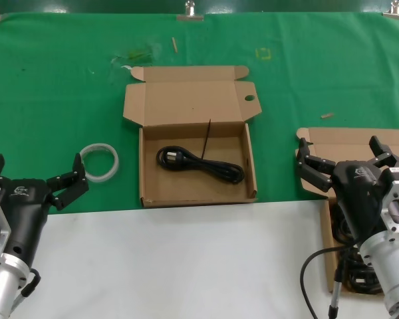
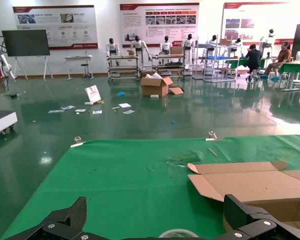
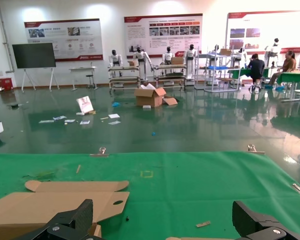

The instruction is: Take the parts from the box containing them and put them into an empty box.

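Note:
The box with the round hole point(image 1: 249, 98) in its lid flap stands open at the table's middle point(image 1: 198, 197). One black coiled power cord point(image 1: 201, 164) lies in it. The second open box point(image 1: 349, 141) sits at the right. My right arm covers most of it, and dark cords point(image 1: 358, 278) show inside near its front. My right gripper point(image 1: 344, 154) is open and empty above that box. My left gripper point(image 1: 34, 171) is open and empty at the lower left. The right wrist view shows the holed lid point(image 3: 55, 205) beyond my right gripper point(image 3: 164, 215).
A white ring point(image 1: 98, 161) lies on the green cloth point(image 1: 53, 86) just right of my left gripper and shows in the left wrist view point(image 2: 178, 233). A white strip point(image 1: 186, 266) covers the table's front. Small scraps point(image 1: 326, 115) lie on the cloth.

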`<state>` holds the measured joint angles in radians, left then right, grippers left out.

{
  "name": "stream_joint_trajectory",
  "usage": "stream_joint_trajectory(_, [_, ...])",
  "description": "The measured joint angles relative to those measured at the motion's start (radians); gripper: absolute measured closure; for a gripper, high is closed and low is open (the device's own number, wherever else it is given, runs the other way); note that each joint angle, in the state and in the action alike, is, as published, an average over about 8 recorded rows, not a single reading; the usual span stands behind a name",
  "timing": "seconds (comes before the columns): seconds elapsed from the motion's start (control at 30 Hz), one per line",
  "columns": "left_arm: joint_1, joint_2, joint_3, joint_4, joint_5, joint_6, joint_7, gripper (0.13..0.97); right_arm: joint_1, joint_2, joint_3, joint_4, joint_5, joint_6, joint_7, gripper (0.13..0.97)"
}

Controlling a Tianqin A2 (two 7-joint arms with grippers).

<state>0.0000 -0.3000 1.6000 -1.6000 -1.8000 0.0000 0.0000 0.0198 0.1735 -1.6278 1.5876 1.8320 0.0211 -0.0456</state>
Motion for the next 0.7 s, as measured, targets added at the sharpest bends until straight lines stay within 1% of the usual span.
stream_joint_trajectory(0.7, [0.000, 0.000, 0.000, 0.000, 0.000, 0.000, 0.000, 0.132, 0.000, 0.000, 0.000, 0.000, 0.000, 0.000, 0.000, 0.129])
